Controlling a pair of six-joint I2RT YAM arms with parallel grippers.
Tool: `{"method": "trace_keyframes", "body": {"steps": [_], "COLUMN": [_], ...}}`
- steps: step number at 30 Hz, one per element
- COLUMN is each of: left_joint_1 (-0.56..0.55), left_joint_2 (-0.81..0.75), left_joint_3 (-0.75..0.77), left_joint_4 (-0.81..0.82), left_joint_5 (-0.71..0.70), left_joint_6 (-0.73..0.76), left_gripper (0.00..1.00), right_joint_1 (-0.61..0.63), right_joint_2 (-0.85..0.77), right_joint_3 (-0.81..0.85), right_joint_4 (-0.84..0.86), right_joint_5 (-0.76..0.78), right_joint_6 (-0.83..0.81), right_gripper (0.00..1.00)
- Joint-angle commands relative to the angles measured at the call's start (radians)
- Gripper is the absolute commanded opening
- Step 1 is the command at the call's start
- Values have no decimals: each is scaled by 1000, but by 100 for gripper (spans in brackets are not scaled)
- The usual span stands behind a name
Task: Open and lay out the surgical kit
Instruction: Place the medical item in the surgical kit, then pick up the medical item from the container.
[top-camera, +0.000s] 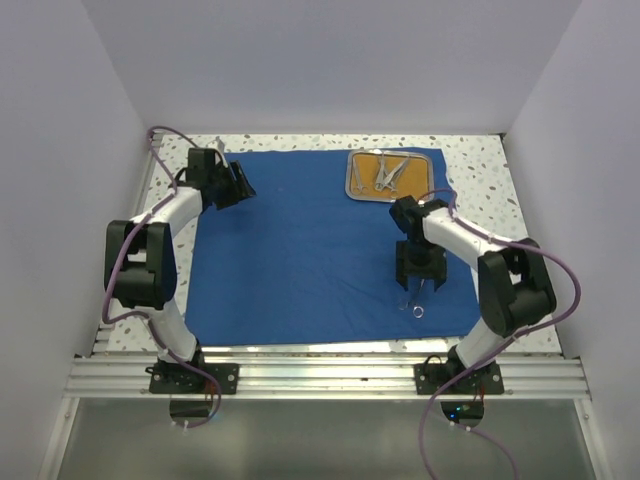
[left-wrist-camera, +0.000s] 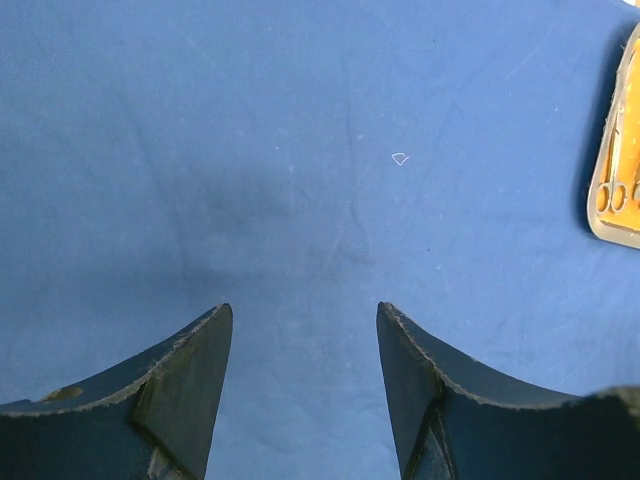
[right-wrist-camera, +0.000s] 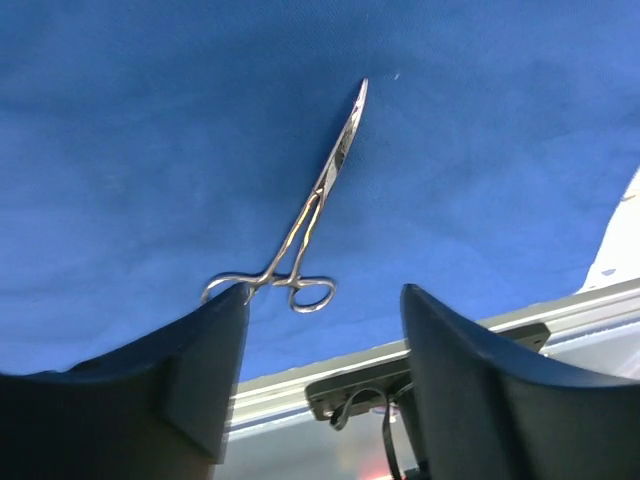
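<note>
The royal-blue cloth (top-camera: 300, 250) lies spread flat over the table. At its back right stands the steel tray (top-camera: 352, 176) with the orange-brown inside, holding several silver instruments (top-camera: 388, 175). One silver forceps (right-wrist-camera: 320, 200) lies on the cloth near the front right, also seen from above (top-camera: 412, 303). My right gripper (right-wrist-camera: 325, 288) hangs just over its ring handles, open and holding nothing; one ring is hidden behind the left fingertip. My left gripper (left-wrist-camera: 304, 310) is open and empty above bare cloth at the back left (top-camera: 243, 185). The tray (left-wrist-camera: 597, 215) shows at the right edge of the left wrist view.
White walls close in the table on three sides. An aluminium rail (top-camera: 330, 375) carrying both arm bases runs along the near edge, close to the forceps (right-wrist-camera: 300, 385). Speckled tabletop (top-camera: 480, 170) shows around the cloth.
</note>
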Motion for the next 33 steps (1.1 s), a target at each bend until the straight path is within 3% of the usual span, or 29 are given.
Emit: {"method": "trace_keyframes", "body": {"steps": [1,8,14,20,26,33], "left_joint_1": [1,3,1,3,3,4], "left_joint_2": [7,34,46,18,-42,-51], "left_joint_3": [46,80,91,75,20,11], "left_joint_4": [16,1,-16,-30,-27,-44], "left_joint_5": [-5,-2,11,12,11,9], "left_joint_6": [8,5,2,6,8,13], "left_gripper": [64,64,64,63,64,64], "right_joint_1": [0,-2,-12,-89,-163,-167], "right_joint_2": [-16,22,373,737,806,898], "right_joint_3": [121,584,1117,1528,1449,1478], "right_joint_4": [-63,-204,-215,-224,-57,-17], "right_joint_5": [31,149,157,110,57,19], "right_joint_6": [-5,-69,-142,-137,-57,-34], "right_gripper": [73,75,74,69,60,59]}}
